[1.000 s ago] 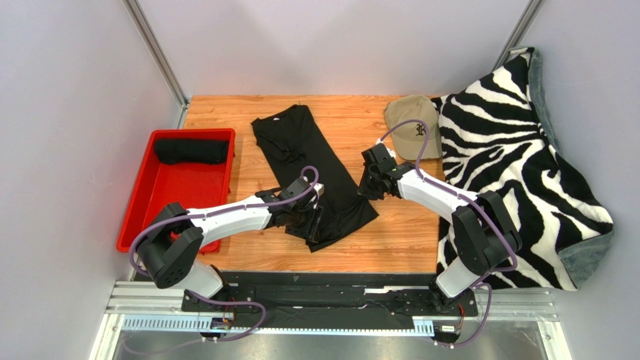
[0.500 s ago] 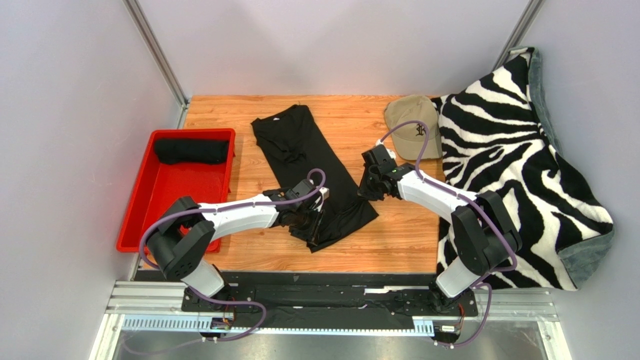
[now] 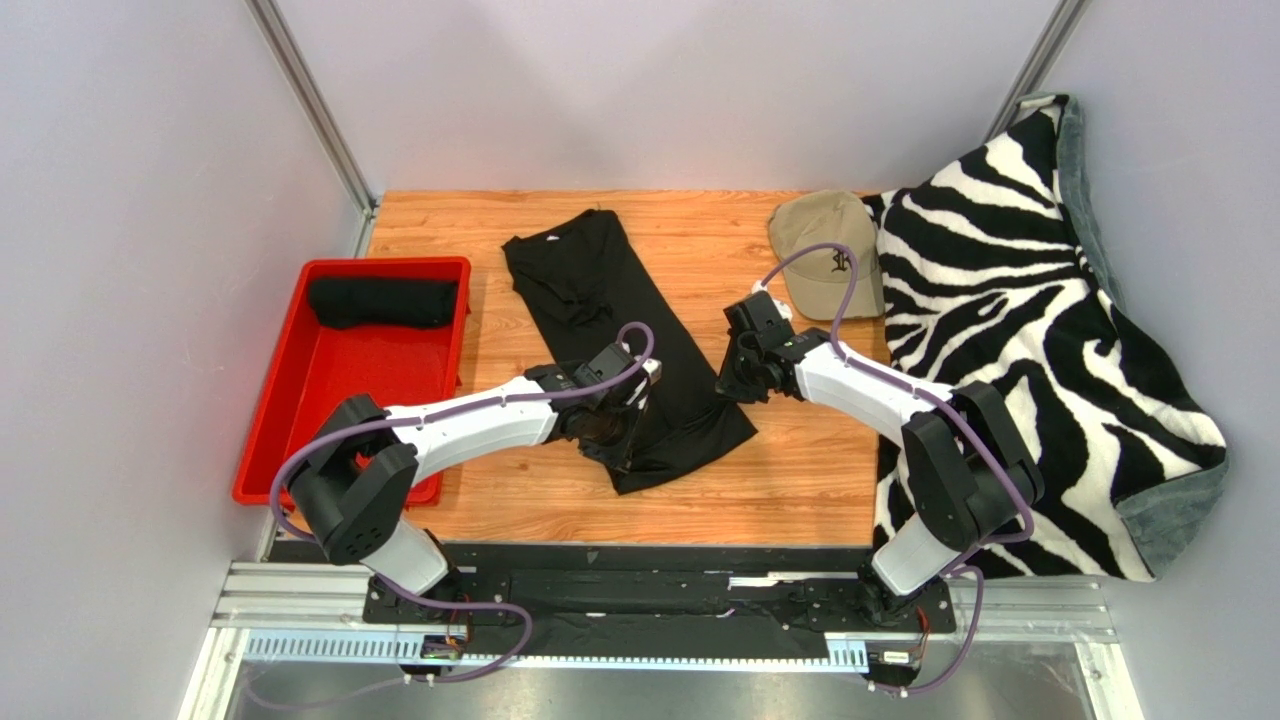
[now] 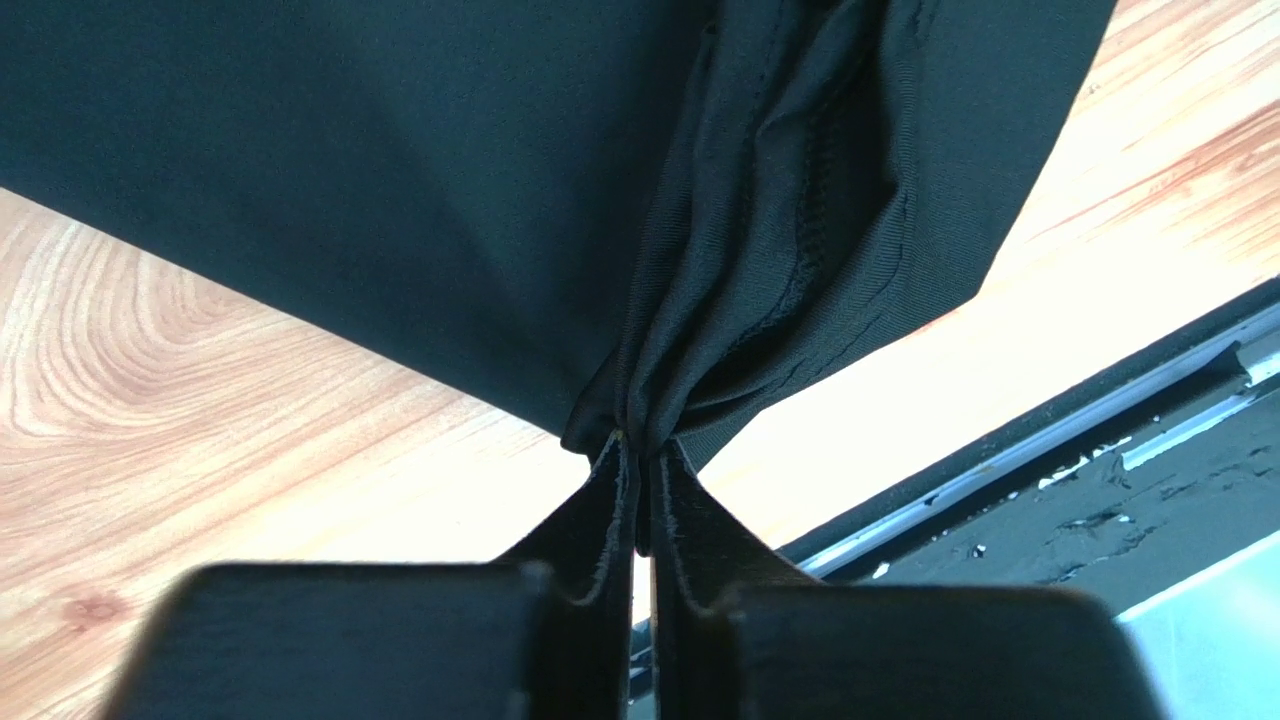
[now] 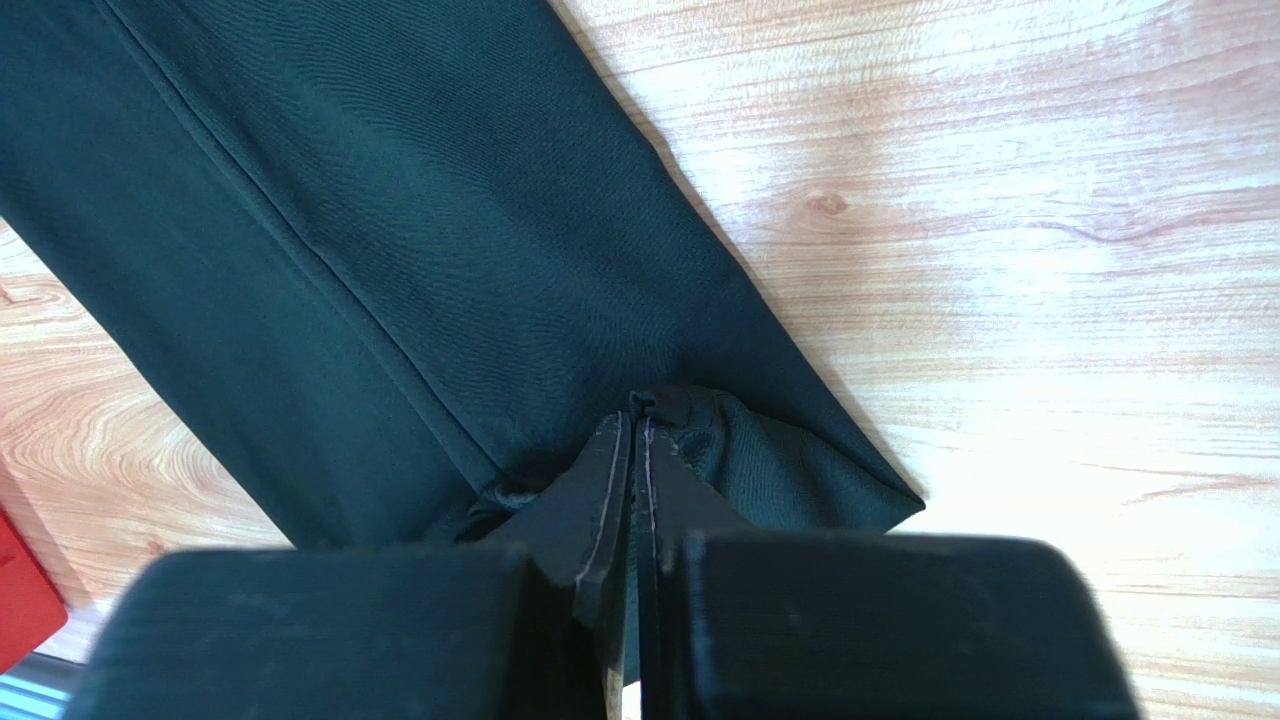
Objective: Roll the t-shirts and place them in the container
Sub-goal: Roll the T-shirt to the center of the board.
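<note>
A black t-shirt (image 3: 601,300) lies folded into a long strip, slanting across the wooden table. My left gripper (image 3: 619,431) is shut on the bunched hem at the strip's near end; the left wrist view shows the fabric (image 4: 376,180) pinched between the tips of that gripper (image 4: 643,447). My right gripper (image 3: 733,375) is shut on the strip's right edge near the same end, and the right wrist view shows cloth (image 5: 376,225) gathered at its tips (image 5: 633,420). A second black t-shirt (image 3: 382,303), rolled up, lies at the far end of the red tray (image 3: 346,398).
A tan cap (image 3: 827,255) sits at the back right, next to a zebra-print blanket (image 3: 1022,300) draped along the table's right side. The red tray stands at the left edge. A black metal rail (image 3: 661,600) runs along the near edge.
My left gripper has closed from open onto the t-shirt's near hem and shifted slightly forward with it, bunching the fabric. The right gripper has stayed shut in place.
</note>
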{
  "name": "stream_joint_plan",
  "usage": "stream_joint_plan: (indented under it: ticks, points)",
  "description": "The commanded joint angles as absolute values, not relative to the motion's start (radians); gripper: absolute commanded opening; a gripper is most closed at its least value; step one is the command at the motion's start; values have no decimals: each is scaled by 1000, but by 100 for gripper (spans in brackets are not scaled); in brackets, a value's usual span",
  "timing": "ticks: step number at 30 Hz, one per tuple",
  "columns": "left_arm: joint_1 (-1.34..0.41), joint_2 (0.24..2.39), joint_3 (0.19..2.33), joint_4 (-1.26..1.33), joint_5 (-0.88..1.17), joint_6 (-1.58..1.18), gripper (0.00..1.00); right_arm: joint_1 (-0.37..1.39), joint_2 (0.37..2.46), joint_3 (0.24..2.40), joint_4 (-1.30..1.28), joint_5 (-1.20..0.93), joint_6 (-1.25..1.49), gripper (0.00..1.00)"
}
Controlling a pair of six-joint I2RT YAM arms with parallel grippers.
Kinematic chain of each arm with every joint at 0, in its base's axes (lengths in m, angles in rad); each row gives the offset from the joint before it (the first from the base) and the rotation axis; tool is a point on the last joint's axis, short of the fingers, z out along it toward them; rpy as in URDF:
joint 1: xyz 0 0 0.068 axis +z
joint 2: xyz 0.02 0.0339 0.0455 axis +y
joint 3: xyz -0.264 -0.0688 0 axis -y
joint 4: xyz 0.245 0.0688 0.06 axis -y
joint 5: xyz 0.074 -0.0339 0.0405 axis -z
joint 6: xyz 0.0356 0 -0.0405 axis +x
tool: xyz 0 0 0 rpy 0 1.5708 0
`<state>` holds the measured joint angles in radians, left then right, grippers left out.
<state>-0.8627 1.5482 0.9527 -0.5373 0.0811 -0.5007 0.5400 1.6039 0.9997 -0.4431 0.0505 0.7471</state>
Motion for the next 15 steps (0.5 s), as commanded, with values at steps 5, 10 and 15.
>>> stream_joint_plan:
  ticks: [5, 10, 15]
  points:
    - [-854, 1554, 989, -580, 92, -459, 13, 538, 1591, 1026, -402, 61, 739, 3]
    - [-833, 1568, 979, -558, 104, -463, 29, 535, 1598, 1032, -402, 60, 736, 3]
    - [-821, 1574, 983, -557, 89, -463, 23, 535, 1605, 1032, -399, 58, 736, 3]
